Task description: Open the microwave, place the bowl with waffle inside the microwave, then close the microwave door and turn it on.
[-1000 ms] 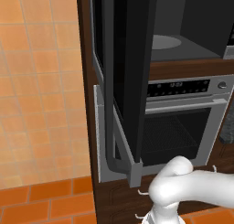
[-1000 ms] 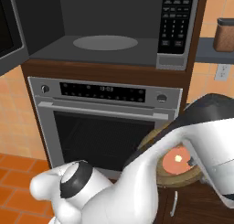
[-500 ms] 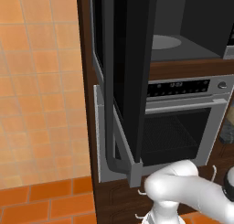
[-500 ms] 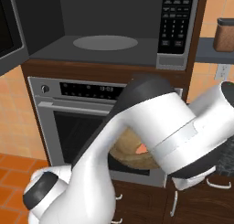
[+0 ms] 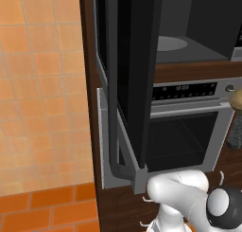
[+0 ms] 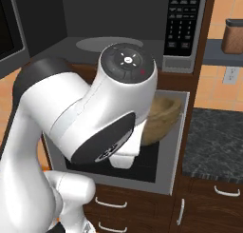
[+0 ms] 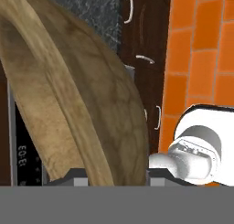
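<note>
- Bowl: rim clamped between the gripper fingers, lower centre of the hand view.
- Bowl: rounded, brown, wood-grained.
- Microwave door: glossy black glass, open.

The robot's arm is built of thick, glossy white rounded shells, joined by dark charcoal bands at the joints. One joint ends in a flat dark grey round cap carrying a small white central mark, faint pale ticks ringed around it and a tiny red dot near its edge. A black oval panel is set into the side of a white link. In the left base view a dark ball-like joint with a white highlight sits beside the white shell.
</note>
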